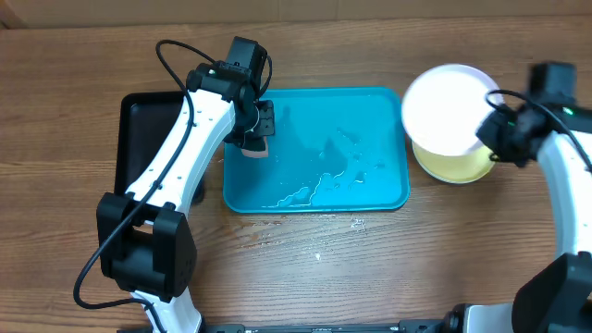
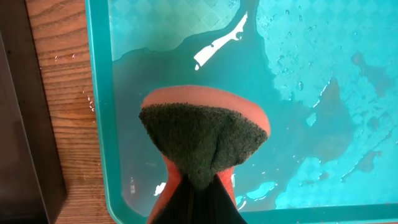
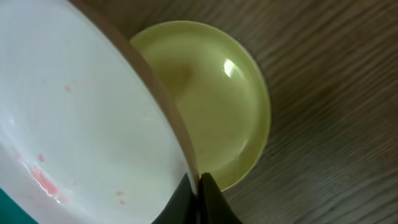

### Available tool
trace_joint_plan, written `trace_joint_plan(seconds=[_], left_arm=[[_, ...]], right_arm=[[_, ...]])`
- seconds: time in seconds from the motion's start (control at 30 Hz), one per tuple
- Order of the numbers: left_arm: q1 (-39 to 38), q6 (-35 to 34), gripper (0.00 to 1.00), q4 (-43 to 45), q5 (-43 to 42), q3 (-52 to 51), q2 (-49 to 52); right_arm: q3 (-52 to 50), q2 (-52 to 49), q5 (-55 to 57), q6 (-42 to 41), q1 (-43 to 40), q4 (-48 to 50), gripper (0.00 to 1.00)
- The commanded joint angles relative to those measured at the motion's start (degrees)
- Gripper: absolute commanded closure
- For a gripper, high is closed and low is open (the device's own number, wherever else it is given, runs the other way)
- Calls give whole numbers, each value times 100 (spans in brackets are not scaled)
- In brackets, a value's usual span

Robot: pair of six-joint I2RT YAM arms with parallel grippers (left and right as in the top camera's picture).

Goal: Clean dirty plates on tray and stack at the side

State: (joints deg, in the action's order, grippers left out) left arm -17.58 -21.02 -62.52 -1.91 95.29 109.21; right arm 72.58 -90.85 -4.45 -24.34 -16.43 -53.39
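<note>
Left arm [image 1: 190, 139], left half of overhead frame: long white shell link with black joint housings at both ends and a blocky black base joint [image 1: 148, 250] at lower left. A thin black cable [image 1: 171, 55] loops off the upper joint, with a second loop at lower left. Right arm [image 1: 566, 171], right edge: white link, black wrist housings, small green light. Wrist views, bottom centre: left gripper [image 2: 199, 190] and right gripper [image 3: 199, 186] are matte black and taper to narrow tips.

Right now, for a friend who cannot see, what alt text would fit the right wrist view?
The right pincer pinches the rim of a white plate with faint red smears, holding it above and partly covering a yellow-green plate on the wooden table.
</note>
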Motion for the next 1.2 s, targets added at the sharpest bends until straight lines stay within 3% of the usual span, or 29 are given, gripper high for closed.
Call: trace_joint_plan(seconds=[0.0, 0.23, 0.37, 0.43, 0.53, 0.63, 0.9, 1.17], left_arm=[[-22, 22, 96, -2, 39, 0, -13], [-22, 22, 96, 7, 39, 0, -13], [-22, 22, 96, 0, 42, 2, -13], [-22, 22, 96, 2, 39, 2, -13], [-11, -48, 96, 28, 37, 17, -15], [48, -44, 96, -116, 39, 214, -15], [369, -44, 96, -1143, 518, 1075, -26], [1117, -20, 96, -1128, 817, 918, -13]], right_arm=[[-592, 105, -466, 22, -354, 407, 96], [-1631, 103, -463, -118, -723, 1578, 96], [-1720, 103, -463, -118, -728, 1716, 96], [-1718, 103, -487, -118, -719, 1735, 84], [-1700, 103, -813, -17, -669, 1718, 53], [-1576, 105, -1025, 111, -531, 1591, 41], [-483, 107, -1023, 236, 271, 601, 32], [-291, 105, -719, 232, 1270, 527, 24]])
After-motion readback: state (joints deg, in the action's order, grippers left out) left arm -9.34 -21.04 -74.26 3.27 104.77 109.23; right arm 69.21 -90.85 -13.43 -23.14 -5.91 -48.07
